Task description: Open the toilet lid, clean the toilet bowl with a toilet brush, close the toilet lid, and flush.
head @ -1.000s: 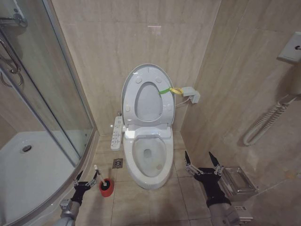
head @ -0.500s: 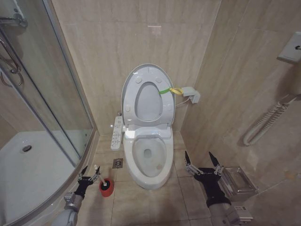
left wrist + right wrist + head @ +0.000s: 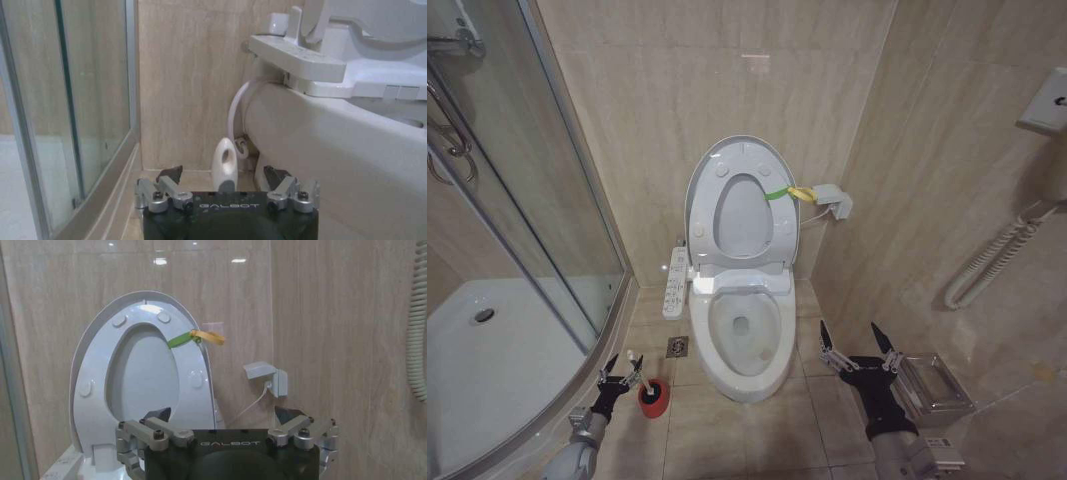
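Toilet lid [image 3: 739, 185] stands raised against the far wall with the seat up too, its yellow-green strap [image 3: 779, 192] sticking out to the right, and the toilet bowl [image 3: 747, 340] lies open below it. On the floor to the bowl's left, the toilet brush [image 3: 638, 372] sits in a small red holder [image 3: 653, 397]; its bristle head is hidden inside the cup. The left gripper [image 3: 623, 372] is low at the brush, fingers apart on either side of the white looped handle end, seemingly not yet touching it. The right gripper [image 3: 858, 343] hovers well above the floor right of the bowl, fingers spread wide and holding nothing.
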Robot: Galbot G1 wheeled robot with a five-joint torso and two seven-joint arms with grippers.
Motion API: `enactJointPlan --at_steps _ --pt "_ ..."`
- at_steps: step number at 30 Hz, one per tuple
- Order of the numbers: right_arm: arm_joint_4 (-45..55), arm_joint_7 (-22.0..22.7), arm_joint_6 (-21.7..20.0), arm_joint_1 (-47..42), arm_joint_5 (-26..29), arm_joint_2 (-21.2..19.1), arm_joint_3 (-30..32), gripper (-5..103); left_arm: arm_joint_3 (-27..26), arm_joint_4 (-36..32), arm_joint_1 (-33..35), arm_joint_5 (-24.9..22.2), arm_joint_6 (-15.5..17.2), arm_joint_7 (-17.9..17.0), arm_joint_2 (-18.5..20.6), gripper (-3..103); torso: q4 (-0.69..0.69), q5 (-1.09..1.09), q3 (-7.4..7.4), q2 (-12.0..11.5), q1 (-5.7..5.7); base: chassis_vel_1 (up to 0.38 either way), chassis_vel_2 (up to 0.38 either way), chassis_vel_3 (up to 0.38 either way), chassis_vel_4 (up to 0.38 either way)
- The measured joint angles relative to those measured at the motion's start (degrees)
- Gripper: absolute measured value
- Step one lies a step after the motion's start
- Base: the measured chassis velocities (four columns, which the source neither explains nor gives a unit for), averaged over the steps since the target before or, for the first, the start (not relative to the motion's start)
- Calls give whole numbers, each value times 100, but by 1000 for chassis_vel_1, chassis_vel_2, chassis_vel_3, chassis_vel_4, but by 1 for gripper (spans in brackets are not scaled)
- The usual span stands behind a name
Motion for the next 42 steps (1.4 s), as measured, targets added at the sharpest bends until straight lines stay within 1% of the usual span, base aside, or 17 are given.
enactJointPlan --at_steps 9,18,19,24,25,31,32,39,40,42 --pt "0 0 0 0 0 0 0 100 6 185 -92 -14 -1 59 17 84 0 0 0 0 0 0 0 0 0" --pt "0 0 0 0 0 0 0 100 13 392 -251 -12 -53 194 -15 83 0 0 0 0 0 0 0 0 0" --pt "0 0 0 0 0 0 0 100 16 414 -278 -10 -55 203 -22 81 0 0 0 0 0 0 0 0 0" --pt "0 0 0 0 0 0 0 100 32 459 -325 -4 -58 221 -40 81 0 0 0 0 0 0 0 0 0" --pt "0 0 0 0 0 0 0 100 36 476 -334 -2 -61 223 -48 78 0 0 0 0 0 0 0 0 0" --pt "0 0 0 0 0 0 0 100 39 570 -362 72 -116 224 -101 78 0 0 0 0 0 0 0 0 0" --pt "0 0 0 0 0 0 0 100 35 584 -364 108 -118 223 -110 70 0 0 0 0 0 0 0 0 0" --pt "0 0 0 0 0 0 0 100 24 589 -356 172 -115 215 -87 70 0 0 0 0 0 0 0 0 0" --pt "0 0 0 0 0 0 0 100 22 587 -352 189 -114 208 -79 55 0 0 0 0 0 0 0 0 0" --pt "0 0 0 0 0 0 0 100 17 584 -346 218 -111 193 -73 55 0 0 0 0 0 0 0 0 0"
